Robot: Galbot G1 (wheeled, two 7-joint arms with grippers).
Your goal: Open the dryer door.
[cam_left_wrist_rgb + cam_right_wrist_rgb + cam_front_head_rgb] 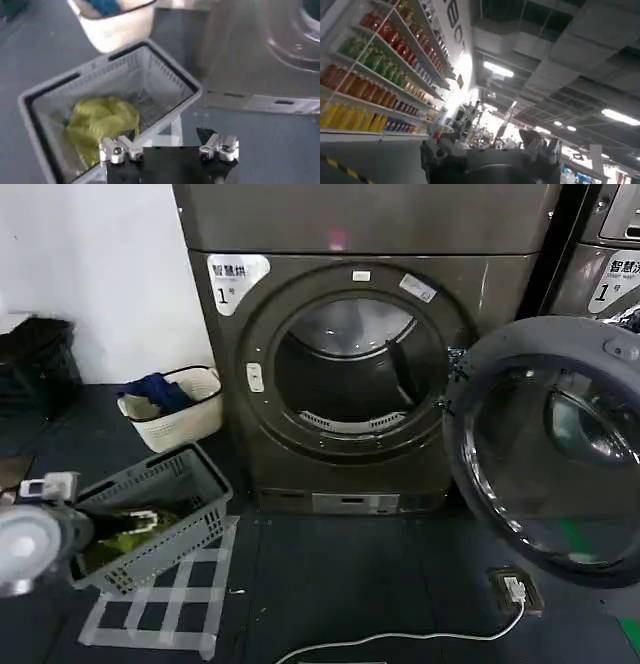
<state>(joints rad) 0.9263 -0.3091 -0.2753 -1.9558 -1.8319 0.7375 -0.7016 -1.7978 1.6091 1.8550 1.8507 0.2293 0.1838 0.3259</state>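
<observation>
One dryer door point(545, 449) stands swung wide open, well ahead and to the right of your left gripper point(169, 150). That gripper hangs with fingers spread apart above a grey basket point(187, 90) holding a yellow-green cloth point(102, 122).

The left tool point(169, 150) had a flat black body with silver metal fingers point(114, 150) carrying dark screws; the left arm's wrist point(30, 546) was a rounded white-grey housing.
</observation>
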